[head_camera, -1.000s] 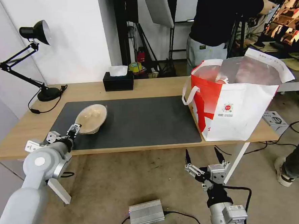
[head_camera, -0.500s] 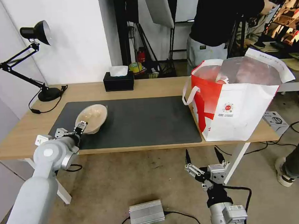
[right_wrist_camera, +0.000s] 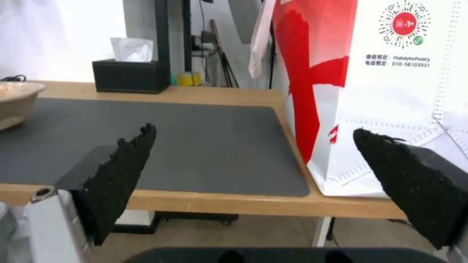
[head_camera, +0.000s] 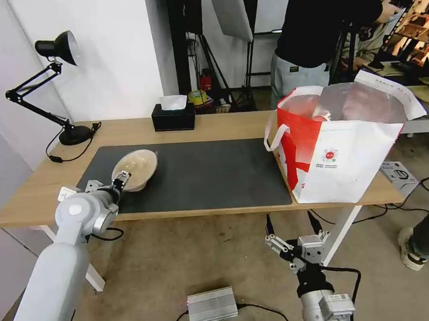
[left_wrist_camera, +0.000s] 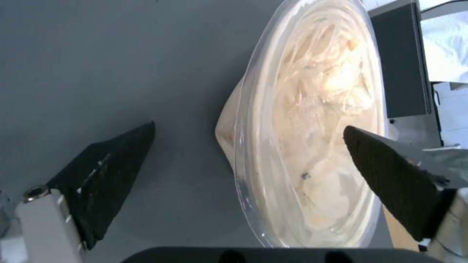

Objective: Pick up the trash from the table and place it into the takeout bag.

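the beige shallow bowl stands upright on the dark grey mat, toward the mat's left end and nearer the table's front edge than its back. the left tool is right at the bowl's rim with its jaws spread wide; in the left wrist view one black pad sits over bare mat and the other over the bowl's far side, so the rim stands between them but is not yet pinched. the bowl carries a thin clear film or lid over pale leftovers.

the takeout bag stands open at the table's right end, well apart from the bowl. the right tool hangs below the front edge, jaws open, holding nothing.

likely risks: the bowl could tip or slide off along the mat as the pads close; the slick film could let a pad slip; a pinch on thin rim alone may let the bowl swing and spill during the long carry to the bag.
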Robot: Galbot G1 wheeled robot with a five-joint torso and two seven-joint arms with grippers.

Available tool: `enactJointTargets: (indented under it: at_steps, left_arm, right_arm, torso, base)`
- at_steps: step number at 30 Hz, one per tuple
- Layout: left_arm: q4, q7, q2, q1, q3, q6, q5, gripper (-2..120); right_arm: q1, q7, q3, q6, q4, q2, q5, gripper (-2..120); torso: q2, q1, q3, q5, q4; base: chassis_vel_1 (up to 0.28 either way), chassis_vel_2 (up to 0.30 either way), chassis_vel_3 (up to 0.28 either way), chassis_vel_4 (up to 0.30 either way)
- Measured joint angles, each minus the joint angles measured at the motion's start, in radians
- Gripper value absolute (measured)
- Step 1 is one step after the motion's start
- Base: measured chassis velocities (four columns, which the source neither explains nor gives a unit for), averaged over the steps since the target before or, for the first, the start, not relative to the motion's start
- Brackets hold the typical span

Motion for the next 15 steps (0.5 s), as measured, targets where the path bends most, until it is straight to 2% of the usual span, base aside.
enactJointTargets:
  at_steps: [9,11,15]
  left_arm:
    - [0.014,-0.005,-0.014,-0.03,0.023,0.0,0.0,100]
    - [-0.007,-0.007,-0.018,-0.022,0.024,0.0,-0.001,100]
    - [-0.043,-0.016,-0.02,-0.007,0.019,0.004,-0.012,100]
  right_arm:
    - [0.0,0.0,0.0,0.0,0.0,0.0,0.0,100]
    - [0.0,0.0,0.0,0.0,0.0,0.0,0.0,100]
    - [0.0,0.0,0.0,0.0,0.0,0.0,0.0,100]
  torso:
    - [-0.001,0.001,0.001,-0.0009,-0.0003]
    - [-0.001,0.001,0.001,-0.0024,-0.0013]
    - [-0.002,0.001,0.001,-0.003,-0.0015]
  base:
    - [0.0,0.0,0.0,0.0]
    - [0.0,0.0,0.0,0.0]
    - [0.0,0.0,0.0,0.0]
